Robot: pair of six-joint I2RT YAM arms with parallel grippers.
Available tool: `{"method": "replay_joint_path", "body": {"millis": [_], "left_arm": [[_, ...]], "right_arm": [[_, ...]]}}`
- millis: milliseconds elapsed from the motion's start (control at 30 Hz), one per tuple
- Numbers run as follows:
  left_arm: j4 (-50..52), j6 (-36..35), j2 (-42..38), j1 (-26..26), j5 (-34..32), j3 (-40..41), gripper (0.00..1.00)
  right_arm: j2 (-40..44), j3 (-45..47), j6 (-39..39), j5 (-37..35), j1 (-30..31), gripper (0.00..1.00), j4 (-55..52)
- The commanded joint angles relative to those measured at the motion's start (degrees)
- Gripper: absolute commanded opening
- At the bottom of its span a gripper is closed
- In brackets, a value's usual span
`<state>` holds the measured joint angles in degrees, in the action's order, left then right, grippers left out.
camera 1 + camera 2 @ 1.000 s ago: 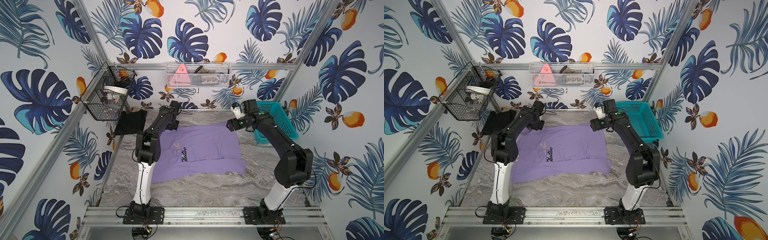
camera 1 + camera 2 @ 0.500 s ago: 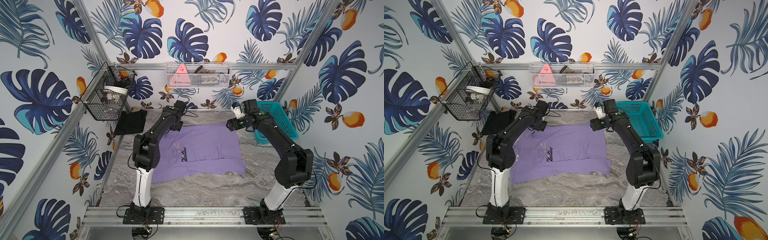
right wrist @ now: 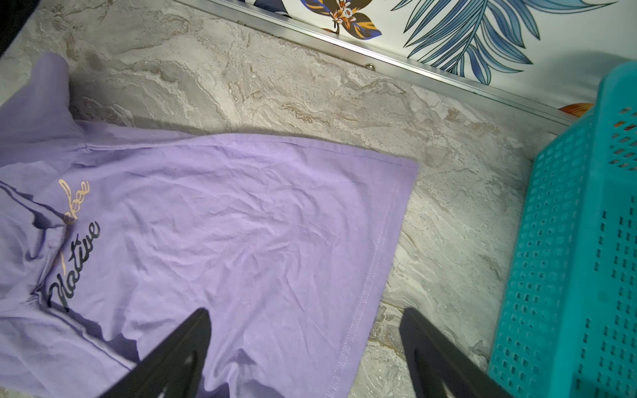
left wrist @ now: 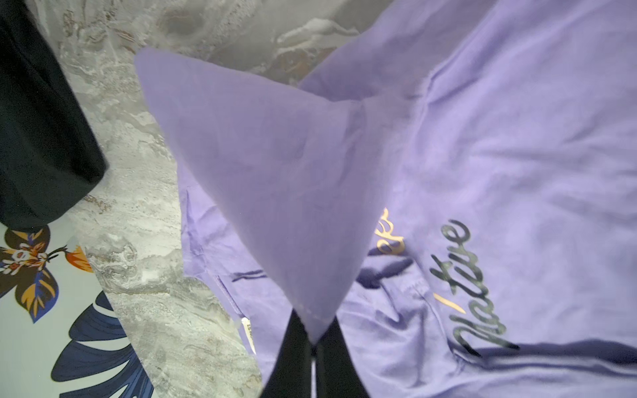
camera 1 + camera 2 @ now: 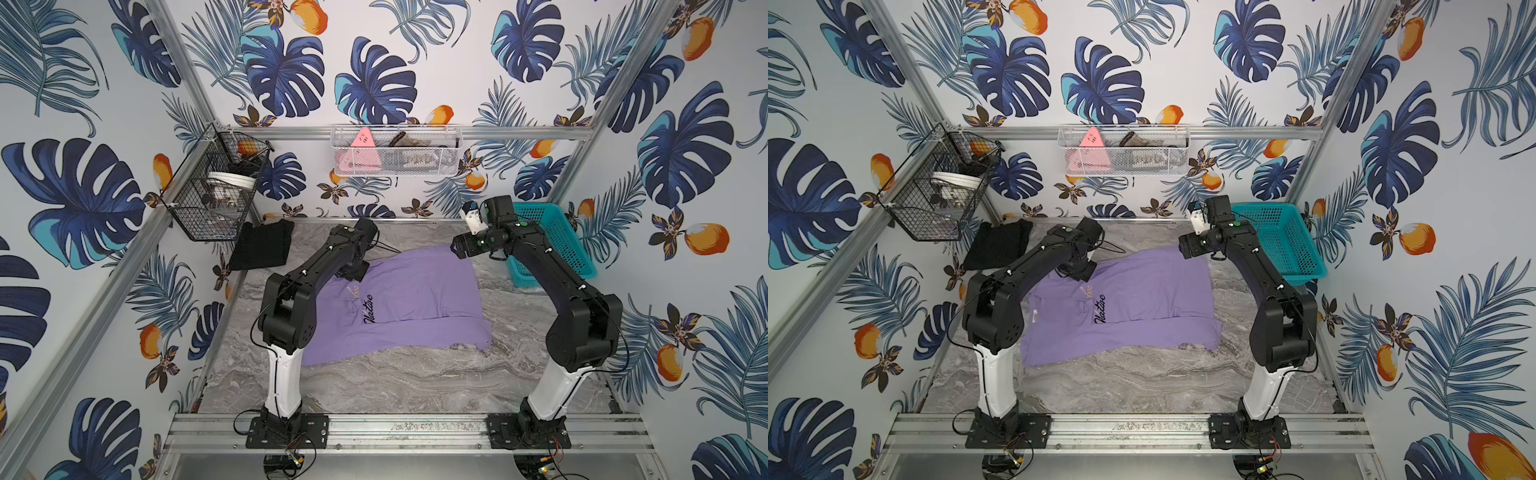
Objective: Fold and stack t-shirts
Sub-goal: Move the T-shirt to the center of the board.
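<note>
My left pincer (image 4: 312, 339) clamps a corner of the purple shirt (image 5: 399, 299) on the table (image 5: 374, 382). My right pincer (image 3: 305, 312) stands apart over its hem, near the teal basket (image 5: 561, 249). The mesh basket (image 5: 415, 162) holds a pink triangle (image 5: 361, 139).

1. Grey marble-pattern tabletop (image 5: 395, 382).
2. Mid-table: lavender shirt (image 5: 415, 291) spread out, one far corner lifted.
3. Far left corner: folded black shirt (image 5: 262, 245).
4. Far right: teal plastic basket (image 5: 571, 249), apart from both shirts.
</note>
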<state>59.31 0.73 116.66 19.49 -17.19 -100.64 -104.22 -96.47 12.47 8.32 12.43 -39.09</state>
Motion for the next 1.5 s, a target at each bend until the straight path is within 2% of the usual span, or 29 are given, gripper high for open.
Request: {"method": "replay_joint_path", "body": {"millis": [0, 33, 67, 200, 367, 500, 533, 600, 667, 733, 1000, 1200, 1467], "left_arm": [[0.8, -0.8, 0.5, 0.2, 0.2, 1.2, 0.48], [1.3, -0.4, 1.3, 0.3, -0.8, 1.0, 0.81], [1.8, -0.3, 1.9, 0.3, -2.0, 0.6, 0.98], [2.7, 0.3, 0.4, 0.3, -4.9, 1.5, 0.99], [-0.7, 1.0, -5.8, 0.2, -7.5, 11.1, 0.99], [-2.5, 1.6, -5.3, -2.0, -9.3, 14.7, 0.99], [-2.5, 1.9, -4.3, -3.0, -9.5, 14.1, 0.99], [-2.0, 2.6, -1.5, -5.2, -8.8, 11.2, 0.99], [-0.8, 3.0, 2.4, -7.0, -9.1, 7.0, 0.99], [0.0, 3.2, 5.9, -7.8, -10.8, 3.5, 0.99], [1.6, 3.4, 13.2, -8.1, -18.2, 0.0, 0.99], [2.1, 3.1, 16.0, -8.2, -18.7, -2.4, 0.99], [4.1, 1.3, 26.2, -8.2, -18.5, -18.5, 0.99]], "right_arm": [[-0.6, -0.7, -0.7, 0.8, 0.1, 0.9, 0.6], [-0.8, -0.8, -0.7, 0.7, 0.1, 0.9, 0.6], [-1.0, -0.9, -1.1, 0.6, 0.2, 0.9, 0.5], [-0.2, 0.6, -3.4, 2.5, 0.2, 0.9, -0.7], [4.2, 9.3, -5.6, 6.5, 0.2, 0.9, -1.6], [6.6, 16.2, -6.1, 5.9, 0.3, 0.83, 0.0], [6.7, 17.2, -6.1, 6.0, 0.3, 0.78, 0.4], [6.1, 18.6, -5.4, 5.6, 0.4, 0.48, 1.6], [4.1, 18.2, -5.7, 4.6, 0.4, 0.13, 2.3], [2.0, 16.8, -5.3, 4.3, 0.4, 0.0, 2.6], [-8.9, 7.8, -2.9, 5.6, 1.6, 0.0, 2.0], [-15.7, 2.7, -4.0, 6.2, 3.2, 0.0, 1.5], [-24.8, -5.5, -5.1, 5.9, 3.9, 0.0, 1.0]]}}
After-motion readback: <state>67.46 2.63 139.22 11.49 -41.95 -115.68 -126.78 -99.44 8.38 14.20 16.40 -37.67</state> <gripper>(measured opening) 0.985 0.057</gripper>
